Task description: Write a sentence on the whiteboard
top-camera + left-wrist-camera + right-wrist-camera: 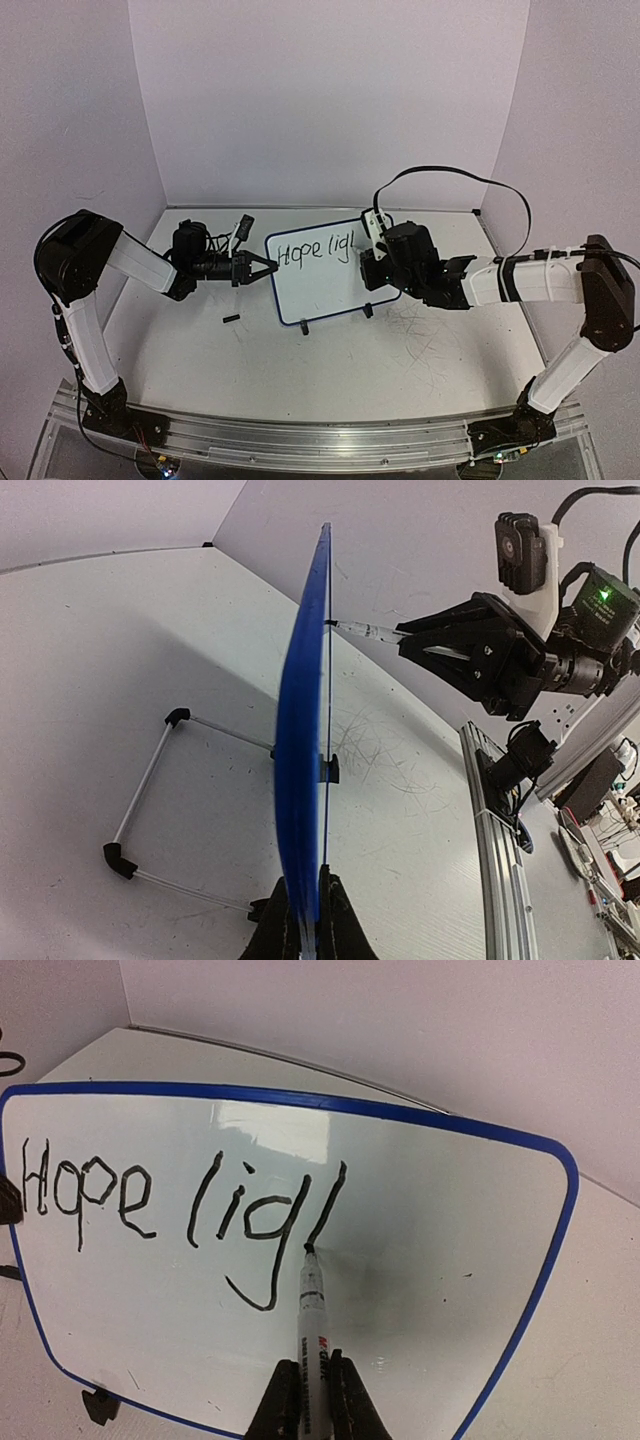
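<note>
The whiteboard (325,275) with a blue rim stands tilted on its wire stand mid-table; it reads "Hope lig" plus one fresh stroke (325,1205). My left gripper (268,266) is shut on the board's left edge; in the left wrist view (308,905) the blue edge (300,760) sits between the fingers. My right gripper (312,1390) is shut on a white marker (313,1310). The marker's black tip touches the board at the bottom of the new stroke. The marker also shows from the side in the left wrist view (365,631).
A small black cap (231,320) lies on the table left of the board. The board's wire stand (150,800) reaches out behind it. Walls enclose the back and sides. An aluminium rail (320,440) runs along the near edge.
</note>
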`<state>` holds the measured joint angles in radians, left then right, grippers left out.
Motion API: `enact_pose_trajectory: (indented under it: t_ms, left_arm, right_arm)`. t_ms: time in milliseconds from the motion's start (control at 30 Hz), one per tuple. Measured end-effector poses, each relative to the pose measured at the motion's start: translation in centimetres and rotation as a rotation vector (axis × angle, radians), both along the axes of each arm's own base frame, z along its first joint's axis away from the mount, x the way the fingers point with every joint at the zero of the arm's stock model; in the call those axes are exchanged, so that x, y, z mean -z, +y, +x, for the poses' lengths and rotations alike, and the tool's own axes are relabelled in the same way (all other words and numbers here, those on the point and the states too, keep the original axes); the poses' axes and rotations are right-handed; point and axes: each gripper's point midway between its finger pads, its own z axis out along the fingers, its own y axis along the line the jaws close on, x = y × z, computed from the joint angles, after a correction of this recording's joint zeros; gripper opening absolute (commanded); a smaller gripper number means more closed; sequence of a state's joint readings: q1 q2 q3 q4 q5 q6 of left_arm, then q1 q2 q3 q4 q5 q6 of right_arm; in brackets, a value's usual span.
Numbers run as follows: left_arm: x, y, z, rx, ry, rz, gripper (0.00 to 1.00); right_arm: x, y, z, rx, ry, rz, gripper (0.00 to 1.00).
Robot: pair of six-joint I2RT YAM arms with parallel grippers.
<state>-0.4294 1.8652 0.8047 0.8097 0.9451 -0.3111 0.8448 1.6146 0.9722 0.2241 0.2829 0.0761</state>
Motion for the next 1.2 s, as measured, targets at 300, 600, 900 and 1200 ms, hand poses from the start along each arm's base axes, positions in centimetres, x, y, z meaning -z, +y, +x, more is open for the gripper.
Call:
enact_pose_trajectory:
  t_ms: [300, 600, 900, 1200]
  left_arm:
    - [0.0, 0.0, 0.0, 0.000, 0.000, 0.000, 0.00]
    - [0.0, 0.0, 0.0, 0.000, 0.000, 0.000, 0.00]
    - [0.0, 0.0, 0.0, 0.000, 0.000, 0.000, 0.00]
    - [0.0, 0.0, 0.0, 0.000, 0.000, 0.000, 0.00]
  right_arm:
    - [-0.3, -0.1, 0.2, 0.010, -0.013, 0.003, 0.00]
    - [-0.9, -0.4, 0.7, 0.036, -0.041, 0.013, 0.00]
    - [-1.7, -0.7, 1.3, 0.063, -0.067, 0.025, 0.00]
    - [-1.7, -1.0, 1.4, 0.081, -0.070, 0.025, 0.00]
